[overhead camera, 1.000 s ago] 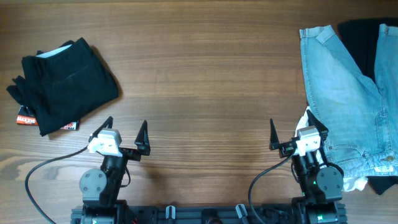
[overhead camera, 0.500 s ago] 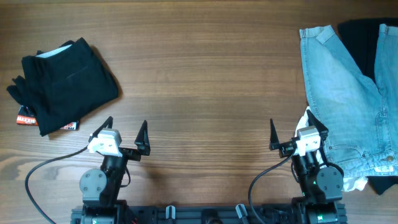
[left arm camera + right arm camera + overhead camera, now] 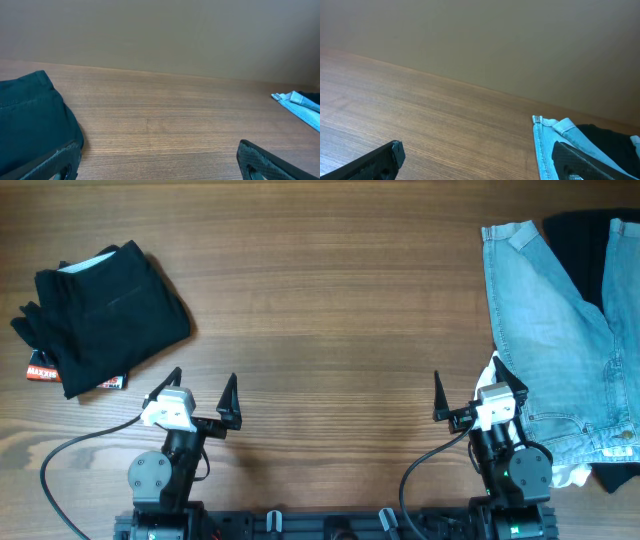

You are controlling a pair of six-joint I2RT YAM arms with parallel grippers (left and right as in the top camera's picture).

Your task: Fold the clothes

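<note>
Pale blue denim shorts (image 3: 550, 330) lie spread at the right side of the table, over a black garment (image 3: 590, 240); they also show in the right wrist view (image 3: 547, 145) and, as a corner, in the left wrist view (image 3: 299, 105). A folded black garment (image 3: 100, 315) lies at the left, also seen in the left wrist view (image 3: 30, 125). My left gripper (image 3: 203, 395) is open and empty near the front edge, just below the black pile. My right gripper (image 3: 478, 392) is open and empty at the shorts' left edge.
A red and white label (image 3: 42, 368) pokes out under the folded black garment. A white scrap (image 3: 570, 476) and more black cloth (image 3: 615, 476) lie under the shorts at the front right. Bare wooden table (image 3: 330, 310) lies between the two piles.
</note>
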